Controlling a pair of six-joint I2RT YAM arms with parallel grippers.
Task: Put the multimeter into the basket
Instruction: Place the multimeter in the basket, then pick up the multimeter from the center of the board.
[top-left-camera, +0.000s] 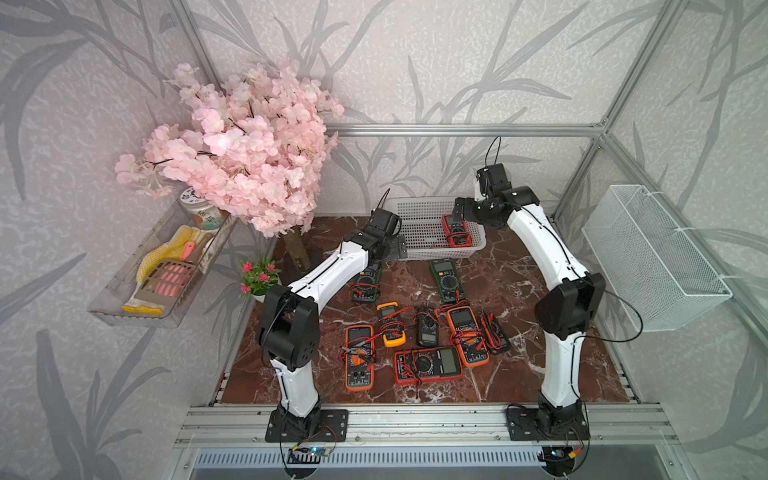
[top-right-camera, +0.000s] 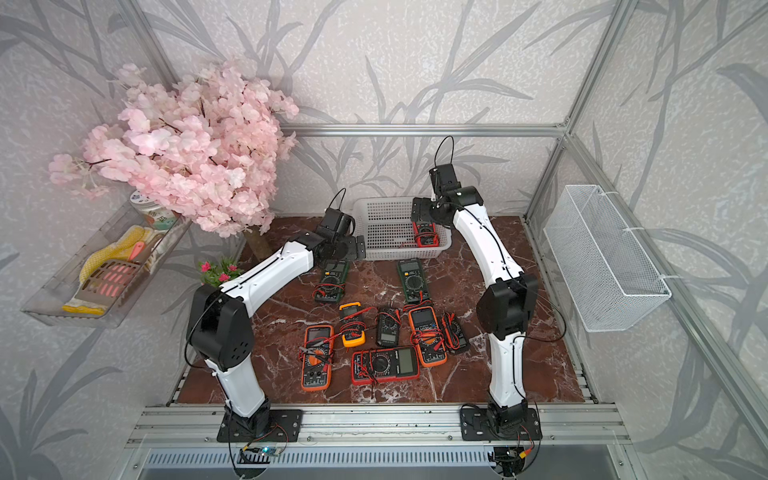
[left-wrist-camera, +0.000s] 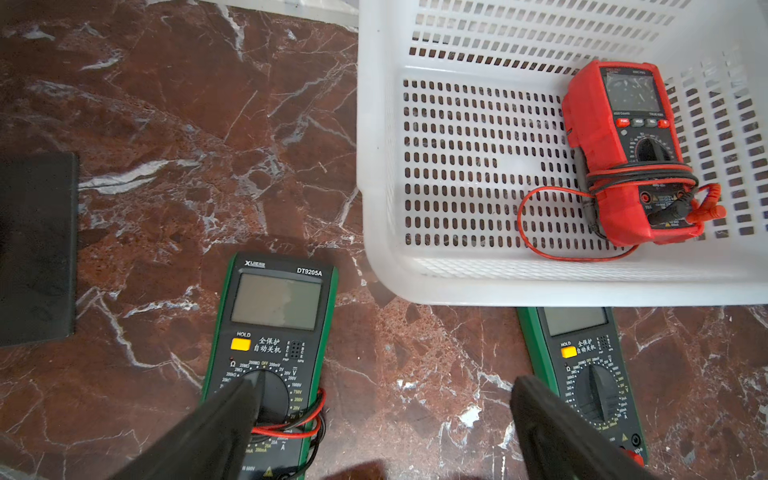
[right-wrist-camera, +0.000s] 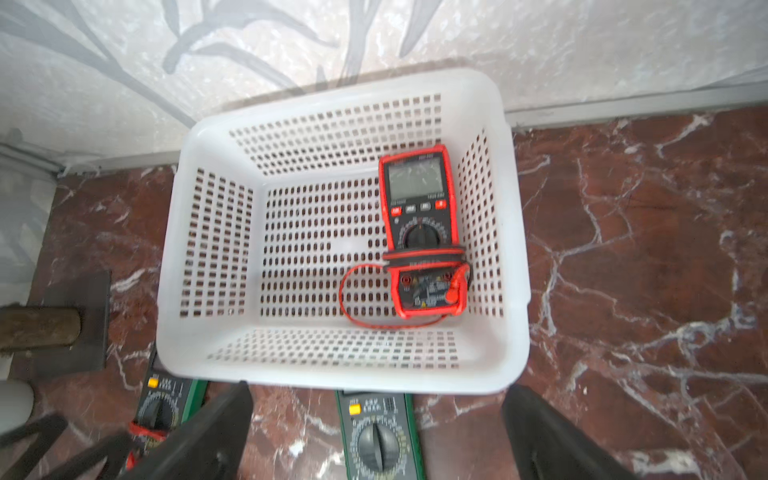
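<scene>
The white perforated basket (top-left-camera: 440, 252) (top-right-camera: 399, 254) stands at the back of the marble table. A red multimeter (top-left-camera: 456, 230) (right-wrist-camera: 419, 216) lies flat in the basket, by its right wall, with a red lead looped beside it. My right gripper (top-left-camera: 462, 212) (right-wrist-camera: 380, 392) hangs above the basket's right end, open and empty. My left gripper (top-left-camera: 394, 246) (left-wrist-camera: 386, 384) hovers just left of the basket's front corner, open with nothing between its fingers. Below it lies a green multimeter (left-wrist-camera: 270, 353) (top-left-camera: 366, 282). A second green multimeter (top-left-camera: 446, 280) (left-wrist-camera: 582, 365) rests in front of the basket.
Several more multimeters, such as an orange one (top-left-camera: 359, 357) and a red one (top-left-camera: 428, 365), lie in the table's middle and front. A pink blossom tree (top-left-camera: 241, 145) and a small plant (top-left-camera: 259, 278) stand at the left. A wire-mesh bin (top-left-camera: 652, 257) and a clear tray (top-left-camera: 158, 266) hang on the side walls.
</scene>
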